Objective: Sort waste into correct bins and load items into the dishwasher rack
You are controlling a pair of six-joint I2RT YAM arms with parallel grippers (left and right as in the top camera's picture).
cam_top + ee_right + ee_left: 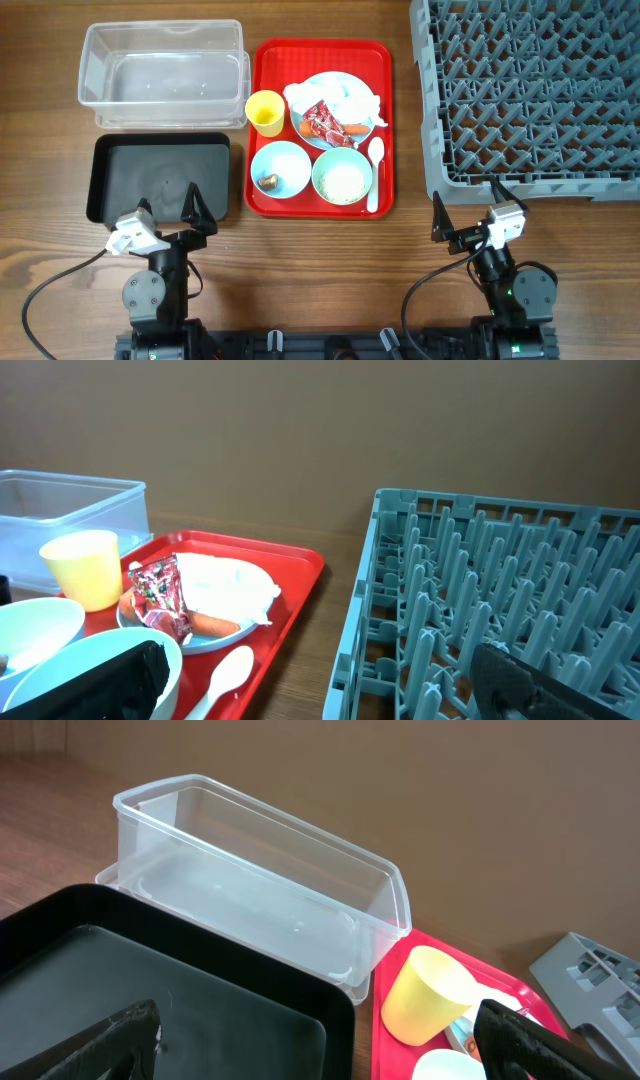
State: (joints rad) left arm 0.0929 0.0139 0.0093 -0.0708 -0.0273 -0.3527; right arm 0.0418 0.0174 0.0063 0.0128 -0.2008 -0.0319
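Note:
A red tray (pixel 268 195) holds a pale blue plate (pixel 325 85) with a crumpled white napkin (pixel 340 100), a red wrapper (pixel 325 122) and a carrot piece (pixel 355 129). Beside it sit a yellow cup (pixel 264 111), a blue bowl (pixel 281 168) with a brown scrap (pixel 268 182), a green bowl (pixel 342 176) with rice, and a white spoon (pixel 375 170). The clear tub (pixel 165 75) and black tray (pixel 160 175) lie left; the grey rack (pixel 530 95) right. My left gripper (pixel 195 212) and right gripper (pixel 468 222) are open and empty near the front edge.
The bare wooden table (pixel 330 270) runs along the front between the two arm bases. In the right wrist view the rack's corner (pixel 375 610) stands close to the red tray's edge (pixel 300 585).

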